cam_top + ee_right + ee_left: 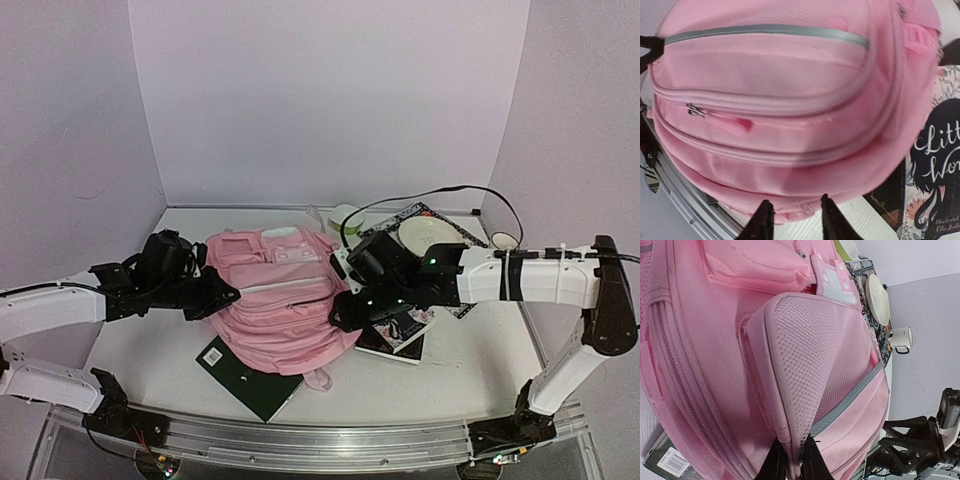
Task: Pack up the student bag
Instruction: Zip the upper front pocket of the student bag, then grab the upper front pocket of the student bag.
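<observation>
The left tool (794, 456) pinches the student bag (280, 300), probably steadying it. The right tool (795, 216) stands spread alongside.

I get soft, even overhead light on the student bag (275, 300), with a lilac cast off the walls (330, 100) and only faint shadows along its near edge. The left wrist view is crisp on its mesh. My right wrist view is smeared, and the book (935, 165) right of the bag reads soft.
</observation>
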